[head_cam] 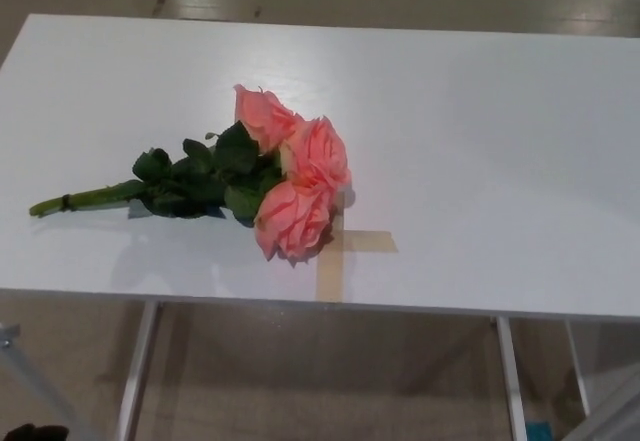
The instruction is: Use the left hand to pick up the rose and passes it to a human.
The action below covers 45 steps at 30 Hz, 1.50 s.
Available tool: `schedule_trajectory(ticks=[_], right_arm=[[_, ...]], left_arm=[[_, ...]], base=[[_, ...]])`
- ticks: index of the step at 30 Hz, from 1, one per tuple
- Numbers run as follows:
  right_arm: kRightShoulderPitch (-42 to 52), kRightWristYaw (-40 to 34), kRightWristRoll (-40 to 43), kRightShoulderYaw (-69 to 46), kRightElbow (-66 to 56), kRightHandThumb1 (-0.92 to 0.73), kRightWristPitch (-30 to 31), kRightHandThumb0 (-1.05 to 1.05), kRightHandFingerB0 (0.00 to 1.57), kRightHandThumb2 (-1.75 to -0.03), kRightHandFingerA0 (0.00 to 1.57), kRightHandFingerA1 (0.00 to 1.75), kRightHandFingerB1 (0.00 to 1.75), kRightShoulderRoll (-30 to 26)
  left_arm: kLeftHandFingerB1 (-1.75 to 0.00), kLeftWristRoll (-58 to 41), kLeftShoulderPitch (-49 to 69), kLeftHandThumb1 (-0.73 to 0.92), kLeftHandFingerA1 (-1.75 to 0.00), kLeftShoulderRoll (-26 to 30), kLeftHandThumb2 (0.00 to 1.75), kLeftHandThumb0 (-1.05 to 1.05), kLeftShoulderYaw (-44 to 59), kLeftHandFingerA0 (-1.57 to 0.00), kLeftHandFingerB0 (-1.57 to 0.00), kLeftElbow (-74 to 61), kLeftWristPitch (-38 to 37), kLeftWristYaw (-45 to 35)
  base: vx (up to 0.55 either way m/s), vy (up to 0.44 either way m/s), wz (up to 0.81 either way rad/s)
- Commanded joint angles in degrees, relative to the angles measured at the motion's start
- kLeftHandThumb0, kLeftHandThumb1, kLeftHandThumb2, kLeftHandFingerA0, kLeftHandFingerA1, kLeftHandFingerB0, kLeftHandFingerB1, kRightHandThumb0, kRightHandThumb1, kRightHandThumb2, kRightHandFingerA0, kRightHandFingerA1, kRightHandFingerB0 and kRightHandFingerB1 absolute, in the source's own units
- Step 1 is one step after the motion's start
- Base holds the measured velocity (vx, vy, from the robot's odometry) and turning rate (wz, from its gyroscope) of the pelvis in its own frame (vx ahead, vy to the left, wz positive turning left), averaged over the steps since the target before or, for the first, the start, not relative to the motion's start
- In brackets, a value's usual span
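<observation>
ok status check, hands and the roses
Right hand out of view, left just showing at bottom-left. Pink rose bunch flat on white table, green stems pointing left, untouched. Nothing blocking.

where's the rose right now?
In the head view, the rose bunch lies flat on the white table, left of centre near the front edge, stems pointing left and blooms touching the tape cross.

A dark robot hand [32,432] edges bottom-left.
</observation>
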Motion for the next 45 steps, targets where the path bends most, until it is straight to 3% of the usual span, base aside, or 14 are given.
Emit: schedule_trajectory(ticks=[1, 2, 3, 5, 6, 17, 20, 21, 23, 24, 31, 36, 37, 45], right_arm=[[2.29, -0.12, -0.33, 0.39, 0.56, -0.69, -0.03, -0.48, 0.36, -0.61, 0.47, 0.37, 0.33, -0.69], [1.53, -0.36, -0.35, 0.38, 0.56, -0.69, 0.25, -0.48, 0.36, -0.61, 0.47, 0.37, 0.33, -0.68], [1.24, -0.5, -0.34, 0.36, 0.55, -0.69, 0.36, -0.48, 0.36, -0.61, 0.47, 0.37, 0.33, -0.57], [1.32, -0.61, -0.26, 0.31, 0.53, -0.69, 0.33, -0.48, 0.36, -0.61, 0.47, 0.37, 0.33, -0.23], [1.37, -0.46, -0.22, 0.29, 0.53, -0.69, 0.24, -0.48, 0.36, -0.61, 0.47, 0.37, 0.33, -0.27], [0.61, 0.14, -0.49, 0.59, 0.48, -0.69, 0.59, -0.48, 0.36, -0.61, 0.48, 0.37, 0.33, -0.33], [0.78, 0.39, -0.36, 0.43, 0.5, -0.69, 0.59, -0.48, 0.38, -0.61, 0.48, 0.37, 0.33, -0.6], [0.62, 0.46, -0.37, 0.42, 0.49, -0.69, 0.68, -0.48, 0.39, -0.61, 0.48, 0.37, 0.33, -0.61], [0.37, 0.58, -0.38, 0.41, 0.47, -0.69, 0.81, -0.48, 0.39, -0.61, 0.48, 0.37, 0.33, -0.63], [0.29, 0.53, -0.52, 0.56, 0.46, -0.69, 0.82, -0.48, 0.39, -0.61, 0.48, 0.37, 0.34, -0.59], [0.26, 0.42, -1.21, 1.35, 0.37, -0.69, 0.53, -0.46, 0.38, -0.61, 0.49, 0.37, 0.33, -0.66], [0.3, 0.77, -0.99, 1.36, 0.47, -0.69, 0.79, -0.46, 0.41, -0.61, 0.5, 0.38, 0.34, -0.7], [0.19, 0.9, -0.99, 1.43, 0.49, -0.69, 0.89, -0.46, 0.41, -0.61, 0.5, 0.38, 0.34, -0.75], [-0.25, 1.12, -1.17, 1.82, 0.46, -0.69, 0.95, -0.45, 0.41, -0.61, 0.5, 0.38, 0.34, -0.74]], left_arm=[[-0.39, -18.81, 28.33, 0.39, -0.39, 12.68, 0.68, -0.6, 5.42, -0.17, -0.26, -46.68, -6.69, -24.45], [-0.33, -22.35, 29.65, 0.44, -0.35, 14.59, 0.54, -0.55, 7.68, -0.28, -0.35, -52.87, -4.38, -26.98], [-0.41, -25.6, 30.66, 0.38, -0.46, 16.25, 0.72, -0.58, 9.76, -0.32, -0.29, -57.66, -3.29, -29.39], [-0.41, -28.24, 31.45, 0.38, -0.46, 17.51, 0.72, -0.58, 11.88, -0.32, -0.29, -61.14, -2.77, -31.69], [-0.33, -31.75, 31.49, 0.42, -0.4, 18.11, 0.55, -0.56, 13.64, -0.39, -0.3, -63.37, -2.06, -33.96], [-0.38, -53.1, 25.36, 0.37, -0.46, 22.21, 0.64, -0.56, 26.91, -0.34, -0.26, -76.84, 8.4, -40.39], [-0.31, -56.24, 21.22, 0.42, -0.4, 23.04, 0.53, -0.53, 29.17, -0.33, -0.26, -79.07, 9.86, -37.15], [-0.5, -55.1, 19.29, 0.17, -0.53, 23.01, 0.81, -0.27, 29.67, -0.14, -0.11, -79.72, 9.3, -34.28], [-0.5, -53.44, 16.42, 0.17, -0.53, 22.98, 0.81, -0.27, 30.47, -0.14, -0.11, -80.73, 8.52, -29.98], [-0.31, -52.82, 15.39, 0.4, -0.36, 22.8, 0.53, -0.55, 30.56, -0.31, -0.28, -80.94, 8.43, -28.68], [-0.31, -48.52, 3.4, 0.41, -0.36, 19.9, 0.53, -0.54, 25.73, -0.37, -0.31, -80.72, 10.88, -17.0], [-0.39, -32.78, -11.16, 0.38, -0.43, 15.83, 0.68, -0.61, 17.55, -0.37, -0.31, -70.33, 10.38, -14.0], [-0.32, -28.85, -14.63, 0.44, -0.35, 15.41, 0.54, -0.57, 15.69, -0.41, -0.34, -66.85, 9.6, -14.12], [-0.3, -10.81, -30.63, 0.47, -0.3, 14.09, 0.55, -0.67, 4.24, -0.26, -0.27, -48.4, 6.84, -11.24]], base=[[0.0, 0.0, 0.0], [0.0, 0.0, 0.0], [0.0, 0.0, 0.0], [0.0, 0.0, 0.0], [0.0, 0.0, 0.0], [0.0, 0.0, 0.0], [0.0, 0.0, 0.0], [0.0, 0.0, 0.0], [0.0, 0.0, 0.0], [0.0, 0.0, 0.0], [0.0, 0.0, 0.0], [0.0, 0.0, 0.0], [0.0, 0.0, 0.0], [0.0, 0.0, 0.0]])
